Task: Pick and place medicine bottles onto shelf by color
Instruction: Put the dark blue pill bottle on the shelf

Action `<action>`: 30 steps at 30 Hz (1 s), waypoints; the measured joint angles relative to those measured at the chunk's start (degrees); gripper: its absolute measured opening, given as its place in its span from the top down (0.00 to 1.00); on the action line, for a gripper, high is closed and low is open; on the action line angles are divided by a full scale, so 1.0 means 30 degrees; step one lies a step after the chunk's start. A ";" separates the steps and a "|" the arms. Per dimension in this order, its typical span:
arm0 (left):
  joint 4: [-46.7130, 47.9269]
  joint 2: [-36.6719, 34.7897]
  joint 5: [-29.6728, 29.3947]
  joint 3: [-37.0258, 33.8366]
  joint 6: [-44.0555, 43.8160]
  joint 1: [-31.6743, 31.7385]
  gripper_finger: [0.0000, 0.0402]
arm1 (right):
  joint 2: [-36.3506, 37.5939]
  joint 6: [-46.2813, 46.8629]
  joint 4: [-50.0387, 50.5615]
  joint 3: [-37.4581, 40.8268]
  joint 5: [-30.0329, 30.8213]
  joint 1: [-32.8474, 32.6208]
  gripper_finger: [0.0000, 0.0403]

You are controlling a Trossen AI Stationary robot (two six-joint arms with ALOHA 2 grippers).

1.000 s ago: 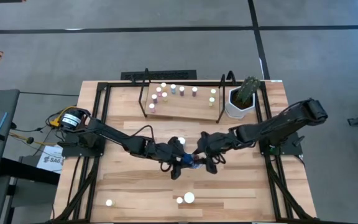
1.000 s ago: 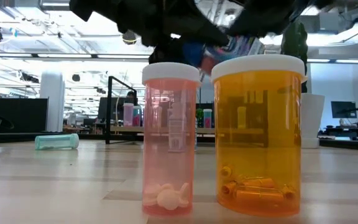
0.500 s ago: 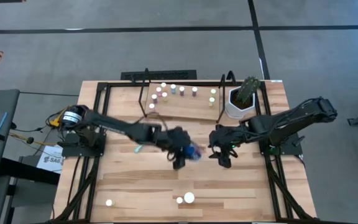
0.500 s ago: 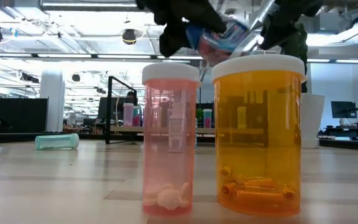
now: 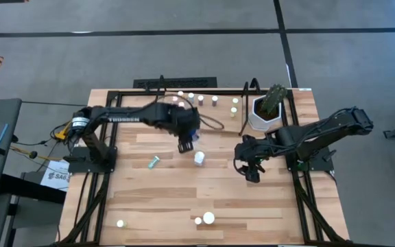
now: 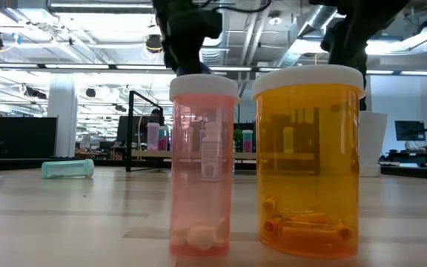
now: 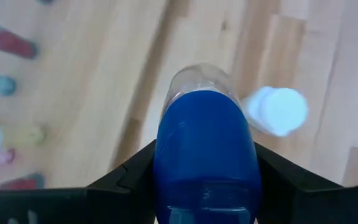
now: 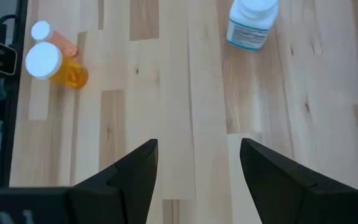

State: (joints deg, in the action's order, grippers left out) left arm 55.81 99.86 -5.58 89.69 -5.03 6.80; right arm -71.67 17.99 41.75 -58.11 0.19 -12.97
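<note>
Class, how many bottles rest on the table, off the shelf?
5: teal bottle left of centre, white bottle centre, capped bottle near-left, pink bottle and orange bottle near edge; arms may hide more.

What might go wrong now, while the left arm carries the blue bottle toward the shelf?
The left gripper holds the blue bottle only at its sides, so it could slip out. The shelf already has many small bottles close together; setting down the larger one may knock some over.

Blue bottle (image 7: 207,155) base cut off by picture edge between left gripper fingers (image 7: 123,183). Bottles on shelf (image 5: 208,122) small, of several colours; left arm hides some. Beside blue bottle, white-capped bottle (image 7: 277,111) blurred.
</note>
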 joint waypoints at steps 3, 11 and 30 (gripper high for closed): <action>-0.0055 0.0004 0.0250 0.0007 0.0969 0.1273 0.56 | 0.0010 0.0004 0.0312 0.0000 0.0000 0.0000 0.38; -0.0337 0.0855 0.0299 0.0014 0.1893 0.3670 0.56 | 0.0008 0.0042 -0.0009 0.0000 0.0000 0.0000 0.38; 0.1063 0.2415 0.0029 0.0007 0.2533 0.5007 0.56 | 0.0003 -0.0164 0.0089 0.0000 0.0000 0.0000 0.38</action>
State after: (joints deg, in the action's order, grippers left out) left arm 59.00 107.11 -5.49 89.71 2.57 21.82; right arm -71.66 17.50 42.01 -58.11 0.19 -12.97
